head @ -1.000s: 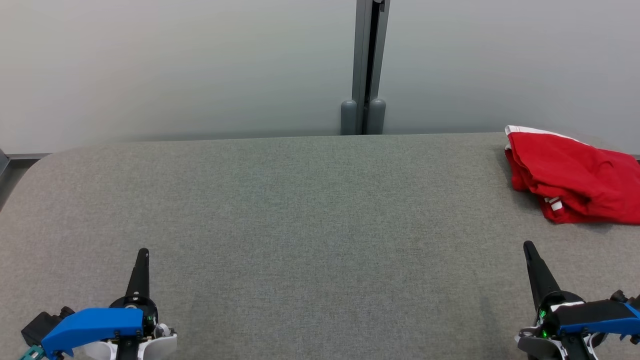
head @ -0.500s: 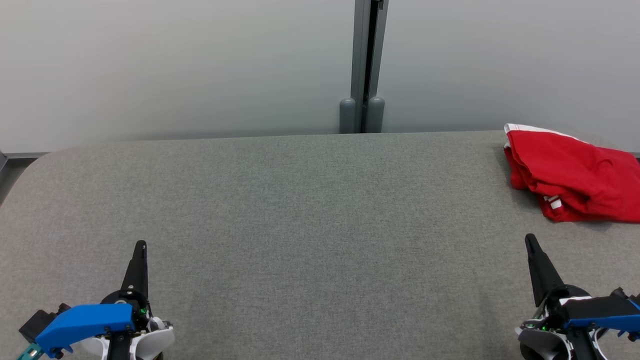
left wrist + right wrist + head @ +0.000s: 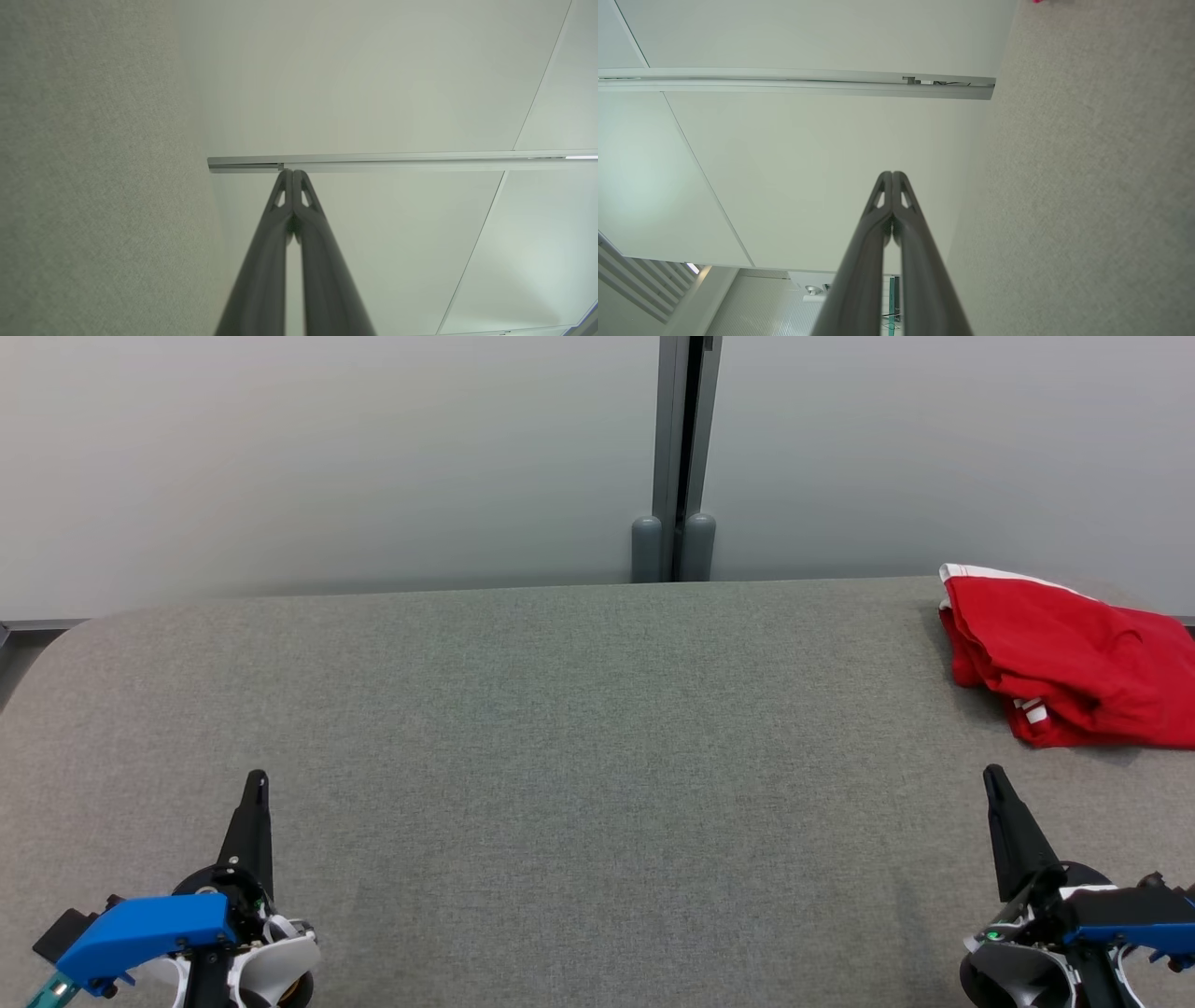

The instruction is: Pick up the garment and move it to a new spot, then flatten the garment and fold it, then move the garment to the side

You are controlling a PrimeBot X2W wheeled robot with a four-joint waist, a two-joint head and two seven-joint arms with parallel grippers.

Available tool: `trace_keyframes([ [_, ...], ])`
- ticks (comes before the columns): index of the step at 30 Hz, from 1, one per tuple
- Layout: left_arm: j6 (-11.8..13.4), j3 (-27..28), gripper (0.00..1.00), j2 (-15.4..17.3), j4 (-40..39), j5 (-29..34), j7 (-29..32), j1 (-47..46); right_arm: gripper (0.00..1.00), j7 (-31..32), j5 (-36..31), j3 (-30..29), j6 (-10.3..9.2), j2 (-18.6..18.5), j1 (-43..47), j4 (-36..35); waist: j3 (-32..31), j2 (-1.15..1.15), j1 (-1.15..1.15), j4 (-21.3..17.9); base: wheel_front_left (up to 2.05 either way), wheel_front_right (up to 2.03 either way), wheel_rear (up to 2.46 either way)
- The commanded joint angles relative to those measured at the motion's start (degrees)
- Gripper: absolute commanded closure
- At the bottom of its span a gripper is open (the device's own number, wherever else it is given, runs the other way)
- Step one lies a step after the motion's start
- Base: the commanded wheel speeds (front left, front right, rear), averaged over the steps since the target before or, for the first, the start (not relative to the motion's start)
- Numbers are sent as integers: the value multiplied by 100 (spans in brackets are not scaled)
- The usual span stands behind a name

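At the far right of the worktop point(image 3: 579, 728), the bunched red garment point(image 3: 1074, 658) is seen lying by the far edge. The left end effector point(image 3: 255, 778) and right end effector point(image 3: 991, 775) are clenched, empty. If pinched by one layer only, it may be dragged off.

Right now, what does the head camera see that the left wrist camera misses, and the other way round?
Head view's own: the red garment at the table's far right, and the shut right gripper. Left wrist view's own: a close look along the left gripper's fingers, pressed together at the tips, plus slanting panel seams. Shared: the left gripper, the grey table, the pale wall and its metal post.
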Motion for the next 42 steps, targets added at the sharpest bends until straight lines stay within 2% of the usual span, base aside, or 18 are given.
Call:
trace_keyframes([
  [1, -54, 25, 100, -17, -51, -118, 37, -73, 100, 23, 123, -26, 2, 11, -87, -23, 3, 0, 1, -2, 0, 0, 0],
  [42, -41, 20, 100, -16, -47, -99, 34, -69, 100, 22, 101, -22, 2, 10, -81, -21, 3, 0, 1, -2, 0, 0, 0],
])
